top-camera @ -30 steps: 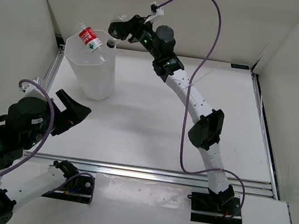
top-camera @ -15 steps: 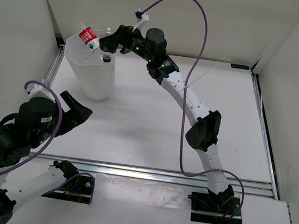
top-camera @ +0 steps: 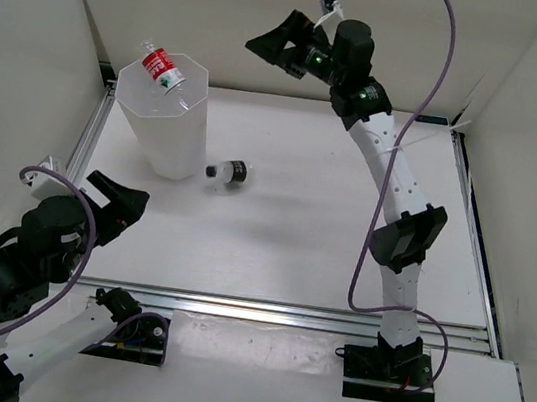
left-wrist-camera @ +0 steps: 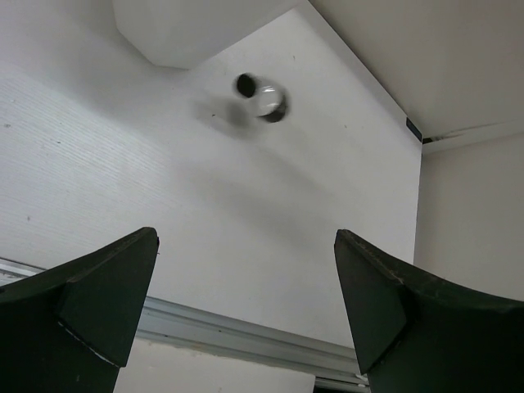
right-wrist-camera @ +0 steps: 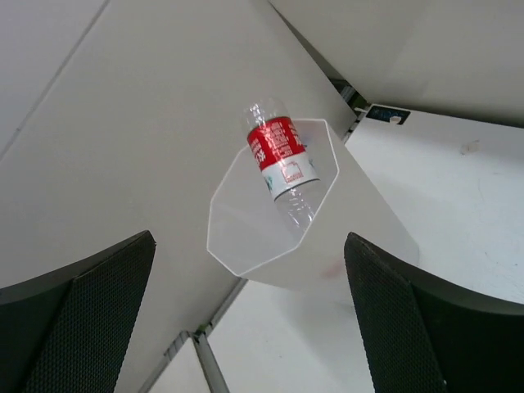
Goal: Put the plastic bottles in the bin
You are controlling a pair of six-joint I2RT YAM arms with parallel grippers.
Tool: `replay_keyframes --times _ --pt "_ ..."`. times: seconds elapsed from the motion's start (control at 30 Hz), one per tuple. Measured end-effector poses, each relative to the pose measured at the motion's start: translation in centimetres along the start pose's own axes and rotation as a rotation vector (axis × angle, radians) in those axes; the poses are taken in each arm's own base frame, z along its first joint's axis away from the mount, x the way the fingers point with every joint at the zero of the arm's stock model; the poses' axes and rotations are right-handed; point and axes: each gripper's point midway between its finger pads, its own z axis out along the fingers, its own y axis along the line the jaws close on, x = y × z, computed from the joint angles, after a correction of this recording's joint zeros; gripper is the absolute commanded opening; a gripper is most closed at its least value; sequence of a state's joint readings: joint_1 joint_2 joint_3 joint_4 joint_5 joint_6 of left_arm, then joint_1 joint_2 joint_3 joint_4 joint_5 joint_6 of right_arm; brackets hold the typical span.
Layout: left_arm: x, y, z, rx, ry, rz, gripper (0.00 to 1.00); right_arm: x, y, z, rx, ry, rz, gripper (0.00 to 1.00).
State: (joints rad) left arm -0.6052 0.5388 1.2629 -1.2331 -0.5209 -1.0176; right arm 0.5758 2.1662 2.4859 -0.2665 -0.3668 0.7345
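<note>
The tall white bin (top-camera: 171, 141) stands at the back left of the table. A red-labelled plastic bottle (top-camera: 159, 67) leans inside it, its base poking above the rim; it also shows in the right wrist view as the red-labelled bottle (right-wrist-camera: 280, 160) in the bin (right-wrist-camera: 364, 237). A black-labelled bottle (top-camera: 226, 173) is tumbling in the air above the table just right of the bin's foot, seen end-on as the black-labelled bottle (left-wrist-camera: 262, 95) in the left wrist view. My right gripper (top-camera: 270, 44) hangs high at the back, open and empty, right of the bin. My left gripper (top-camera: 125, 202) is open and empty near the front left.
White walls enclose the table on three sides. An aluminium rail (top-camera: 282, 314) runs along the near edge, and another rail (top-camera: 92, 129) runs by the bin's left side. The right arm's purple cable (top-camera: 396, 159) loops over the table's right half.
My right gripper opened at the bin's rim. The black-labelled bottle dropped outside the bin towards the table. The right arm then swung to the right. The left arm sank slightly.
</note>
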Motion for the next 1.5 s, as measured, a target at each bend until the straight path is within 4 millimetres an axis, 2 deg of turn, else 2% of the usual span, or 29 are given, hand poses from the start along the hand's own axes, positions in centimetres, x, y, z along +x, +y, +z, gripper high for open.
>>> replay_keyframes --times 0.07,0.13,0.23,0.37,0.5,0.57,0.7,0.83,1.0,1.17,1.5 --pt "0.3 0.2 0.3 0.0 -0.001 0.009 1.0 -1.4 -0.2 -0.7 -0.013 -0.018 0.022 1.0" --pt "0.4 0.2 0.6 0.001 -0.003 0.021 1.0 -0.9 -0.4 -0.8 -0.011 0.001 0.049 1.0" --pt "0.4 0.0 0.7 0.004 -0.005 0.034 1.0 2.9 -2.0 -1.1 0.047 0.09 0.095 1.0" --pt "0.5 0.0 0.9 -0.002 0.0 0.042 1.0 8.5 -5.3 -2.3 0.167 0.225 0.167 1.0" --pt "1.0 0.4 1.2 -0.012 0.007 0.037 1.0 11.7 -9.9 -3.7 0.282 0.31 0.217 1.0" --pt "1.2 0.7 1.3 -0.018 0.011 0.032 1.0 12.1 -12.1 -4.4 0.334 0.329 0.223 1.0" --pt "1.6 1.1 1.4 -0.025 0.016 0.017 1.0 11.5 -15.6 -4.9 0.393 0.325 0.198 1.0" --pt "2.3 1.7 1.8 -0.046 0.027 0.008 1.0 10.6 -18.9 -4.0 0.406 0.323 0.172 1.0" --pt "2.7 1.9 2.1 -0.063 0.035 -0.002 1.0 12.8 -22.5 -3.5 0.391 0.396 0.159 1.0" --pt "3.0 2.0 2.6 -0.087 0.046 0.003 1.0 16.2 -24.6 -2.8 0.353 0.48 0.158 1.0" --pt "4.3 2.7 3.3 -0.178 0.105 0.02 1.0 18.4 -27.7 -0.2 0.293 0.49 0.142 1.0"
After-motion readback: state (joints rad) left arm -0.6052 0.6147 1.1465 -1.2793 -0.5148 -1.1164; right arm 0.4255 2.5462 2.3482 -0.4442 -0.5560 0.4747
